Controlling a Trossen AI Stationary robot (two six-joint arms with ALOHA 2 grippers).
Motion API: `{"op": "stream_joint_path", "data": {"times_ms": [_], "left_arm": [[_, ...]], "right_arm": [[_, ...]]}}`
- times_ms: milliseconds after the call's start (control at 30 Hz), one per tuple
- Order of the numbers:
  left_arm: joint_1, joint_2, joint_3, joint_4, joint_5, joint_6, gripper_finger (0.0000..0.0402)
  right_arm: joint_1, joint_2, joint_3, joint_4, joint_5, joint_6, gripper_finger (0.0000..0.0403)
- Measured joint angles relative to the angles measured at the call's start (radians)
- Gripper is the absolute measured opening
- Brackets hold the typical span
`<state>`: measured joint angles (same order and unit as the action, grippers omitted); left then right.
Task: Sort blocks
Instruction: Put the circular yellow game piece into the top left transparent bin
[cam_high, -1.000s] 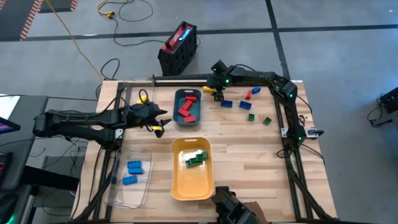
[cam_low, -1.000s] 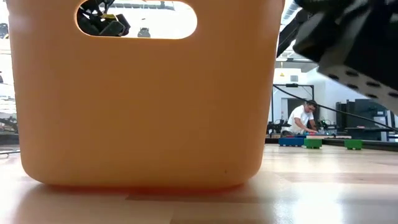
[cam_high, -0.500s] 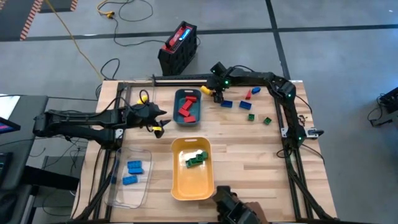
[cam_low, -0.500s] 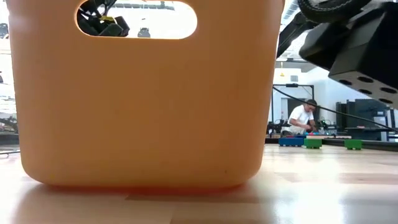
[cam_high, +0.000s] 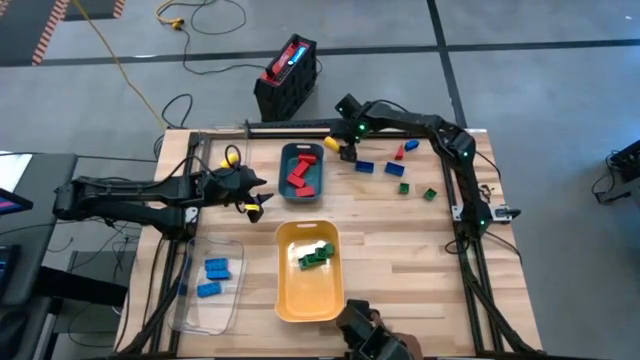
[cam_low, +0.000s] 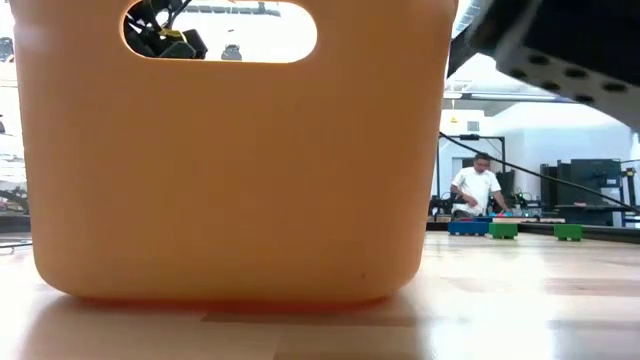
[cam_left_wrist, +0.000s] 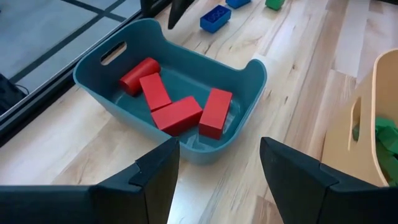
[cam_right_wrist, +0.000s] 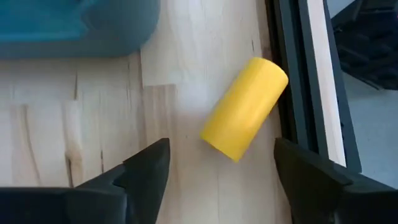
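My right gripper (cam_high: 345, 150) hangs near the bench's far edge, just off the far right corner of the teal tray (cam_high: 302, 185), and its fingers (cam_right_wrist: 146, 171) stand wide apart with nothing between them. In my right wrist view a yellow cylinder block (cam_right_wrist: 244, 108) lies flat on the wood just ahead of them, tilted, close against the dark rail (cam_right_wrist: 297, 81) that runs along that edge. I judge that the jaws are spread to straddle it, and the rail so near leaves little room for the outer finger. My left gripper (cam_high: 253, 206) waits nearer the bench's left side, beside the teal tray; something yellow shows at its tip in the high view, but my left wrist view shows only the parted fingers (cam_left_wrist: 155, 171) and the tray beyond, so I cannot tell if it holds anything. The sorting is partly done: red blocks (cam_left_wrist: 177, 109) lie in the teal tray, green blocks (cam_high: 315, 255) in the yellow tray (cam_high: 300, 295) at the near edge, blue blocks (cam_high: 213, 277) in the clear tray (cam_high: 190, 315) at the near left corner. Loose blocks (cam_high: 395, 170) in blue, red and green lie towards the far right corner, not yet sorted.
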<state>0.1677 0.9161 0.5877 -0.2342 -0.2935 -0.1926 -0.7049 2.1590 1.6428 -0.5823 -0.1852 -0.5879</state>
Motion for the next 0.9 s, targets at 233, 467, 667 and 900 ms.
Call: {"op": "stream_joint_path", "data": {"times_ms": [233,467,667,900], "left_arm": [[0.0,0.0,0.0,-0.001,0.0,0.0,0.0219],[0.0,0.0,0.0,-0.015,0.0,-0.001,0.0219],[-0.001,0.0,0.0,-0.03,0.006,-0.015,0.0219],[-0.001,0.0,0.0,-0.042,0.009,-0.023,0.0219]], "right_arm": [[0.03,0.004,0.021,0.031,0.045,0.044,0.0322],[0.02,0.005,0.021,0.064,0.054,0.062,0.0318],[0.025,0.005,0.02,0.021,0.053,0.033,0.0318],[0.027,0.002,0.02,0.023,0.053,0.031,0.0318]]}}
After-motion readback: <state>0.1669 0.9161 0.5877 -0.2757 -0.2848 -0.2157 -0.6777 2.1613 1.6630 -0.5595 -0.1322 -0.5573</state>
